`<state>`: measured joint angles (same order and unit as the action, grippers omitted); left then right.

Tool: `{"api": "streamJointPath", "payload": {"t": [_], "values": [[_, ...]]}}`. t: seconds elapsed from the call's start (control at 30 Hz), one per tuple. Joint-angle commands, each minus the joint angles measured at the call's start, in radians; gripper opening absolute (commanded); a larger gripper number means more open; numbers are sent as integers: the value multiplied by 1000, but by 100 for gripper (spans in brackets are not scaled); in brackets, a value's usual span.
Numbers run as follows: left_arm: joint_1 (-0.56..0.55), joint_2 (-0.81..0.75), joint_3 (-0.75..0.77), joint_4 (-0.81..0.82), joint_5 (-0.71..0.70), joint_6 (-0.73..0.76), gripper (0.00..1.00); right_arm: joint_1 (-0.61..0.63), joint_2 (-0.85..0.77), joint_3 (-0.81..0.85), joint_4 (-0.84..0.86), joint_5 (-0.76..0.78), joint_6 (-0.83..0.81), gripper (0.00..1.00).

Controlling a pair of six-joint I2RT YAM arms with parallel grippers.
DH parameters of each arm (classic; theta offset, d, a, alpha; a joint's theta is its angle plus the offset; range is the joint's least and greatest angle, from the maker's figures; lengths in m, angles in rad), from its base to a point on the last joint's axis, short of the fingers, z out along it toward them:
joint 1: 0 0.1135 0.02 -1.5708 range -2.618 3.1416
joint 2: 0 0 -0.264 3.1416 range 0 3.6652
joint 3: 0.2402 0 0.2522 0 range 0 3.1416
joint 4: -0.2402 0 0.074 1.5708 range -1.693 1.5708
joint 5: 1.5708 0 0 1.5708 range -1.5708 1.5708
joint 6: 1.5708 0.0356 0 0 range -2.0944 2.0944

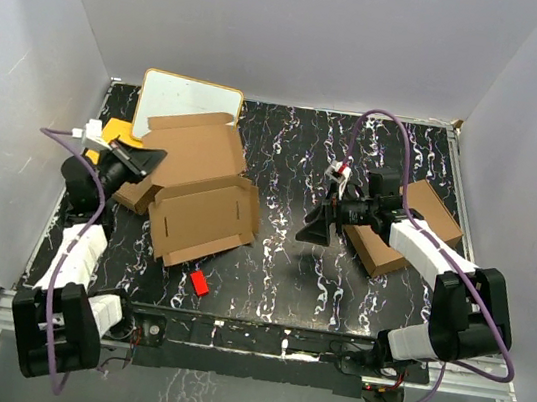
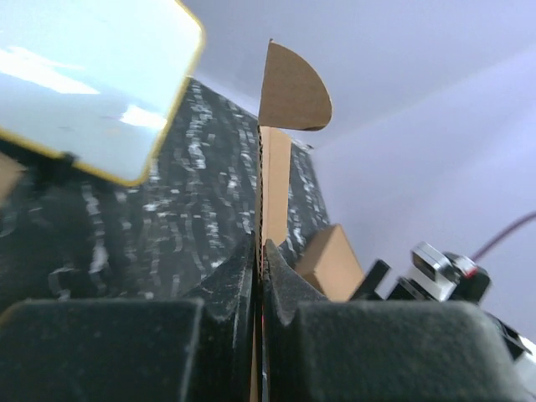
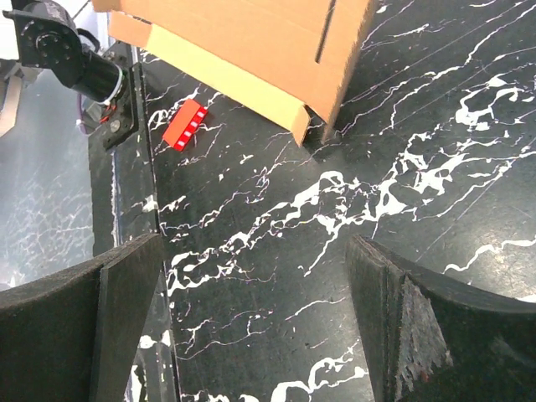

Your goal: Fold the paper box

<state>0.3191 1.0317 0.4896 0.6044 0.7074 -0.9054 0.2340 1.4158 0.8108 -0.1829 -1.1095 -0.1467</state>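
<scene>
The paper box (image 1: 203, 196) lies opened out on the left half of the black marbled table, thin brown cardboard with raised side walls and flaps. My left gripper (image 1: 148, 158) is at its left edge and is shut on a cardboard panel. In the left wrist view the panel (image 2: 275, 176) stands edge-on between the closed pads (image 2: 289, 276), with a rounded tab (image 2: 291, 84) on top. My right gripper (image 1: 312, 233) hangs open over bare table to the right of the box. In the right wrist view its wide-apart fingers (image 3: 255, 318) hold nothing, and a corner of the box (image 3: 251, 42) shows beyond them.
A small red block (image 1: 199, 283) lies near the front edge, below the box. A white board with a yellow rim (image 1: 187, 100) leans at the back left. Another brown box (image 1: 433, 214) sits under my right arm. An orange object (image 1: 115, 130) lies by the left gripper. White walls close in the table.
</scene>
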Motion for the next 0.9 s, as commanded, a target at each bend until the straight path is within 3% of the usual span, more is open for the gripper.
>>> {"api": "streamJointPath", "payload": {"t": [0.0, 0.17, 0.4, 0.67, 0.87], "values": [[-152, -23, -36, 239, -112, -95, 0, 1, 5, 31, 95, -53, 15, 98], [-304, 51, -104, 451, -244, -157, 0, -1, 9, -5, 188, 35, 84, 99], [-454, 123, -111, 529, -345, -119, 0, -2, -4, -90, 359, 214, 153, 99], [-525, 168, -101, 562, -364, -75, 0, -3, 20, -127, 432, 337, 189, 100], [-547, 191, -104, 593, -365, -79, 0, -2, 50, -121, 456, 340, 205, 88]]}}
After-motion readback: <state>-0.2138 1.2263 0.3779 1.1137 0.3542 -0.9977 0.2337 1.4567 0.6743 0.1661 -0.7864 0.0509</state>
